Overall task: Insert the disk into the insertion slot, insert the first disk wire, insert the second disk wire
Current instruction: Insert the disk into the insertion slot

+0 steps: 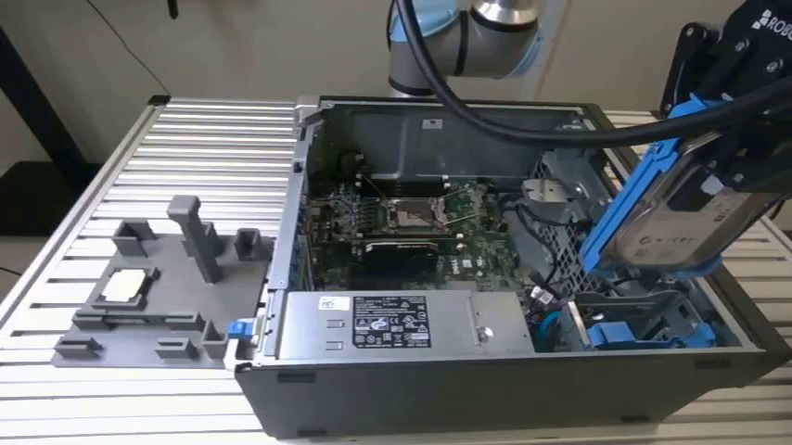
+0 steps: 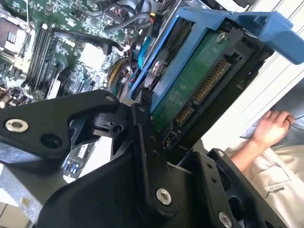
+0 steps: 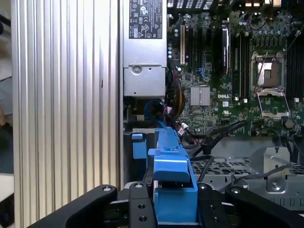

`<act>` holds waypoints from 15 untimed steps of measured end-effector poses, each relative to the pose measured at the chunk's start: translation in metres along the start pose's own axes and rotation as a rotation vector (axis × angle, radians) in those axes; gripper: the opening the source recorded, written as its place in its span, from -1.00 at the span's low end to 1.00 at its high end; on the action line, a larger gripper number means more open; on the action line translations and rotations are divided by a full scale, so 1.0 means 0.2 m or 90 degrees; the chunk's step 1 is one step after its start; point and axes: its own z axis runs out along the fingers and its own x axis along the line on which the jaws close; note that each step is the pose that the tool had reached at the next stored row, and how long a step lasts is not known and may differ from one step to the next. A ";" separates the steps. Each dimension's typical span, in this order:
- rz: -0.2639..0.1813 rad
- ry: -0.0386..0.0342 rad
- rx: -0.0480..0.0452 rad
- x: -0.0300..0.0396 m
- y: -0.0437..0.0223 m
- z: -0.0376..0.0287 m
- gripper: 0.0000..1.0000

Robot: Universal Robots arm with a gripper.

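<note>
The hand (image 1: 733, 153) was clamped on the disk (image 1: 674, 218), held tilted near the insertion slot (image 1: 559, 232) inside the open computer case (image 1: 495, 389). Squaring the carrier to the cage, clear of cables, seemed advisable. The case lay on a ribbed metal table (image 1: 210, 139), with a person (image 2: 266, 137) close by.

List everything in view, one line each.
disk: one, silver-grey in blue carrier, held tilted over the case at the exterior view's right
insertion slot: one, grey perforated cage, inside the case
computer case: one, dark grey, open, on the table
motherboard: one, green, inside the case
power supply: one, grey, white sticker, beside the motherboard
fixture tray: one, grey, exterior view's left
table: one, silver, ribbed
person's hand: one, beyond the disk
gripper: one, black, shut on the disk
</note>
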 end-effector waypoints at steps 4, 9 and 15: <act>-0.003 0.0019 0.0000 0.000 -0.010 0.034 -0.35; -0.006 0.0061 0.0001 0.001 -0.018 0.065 -0.35; -0.008 0.0078 0.0019 0.011 -0.023 0.100 -0.35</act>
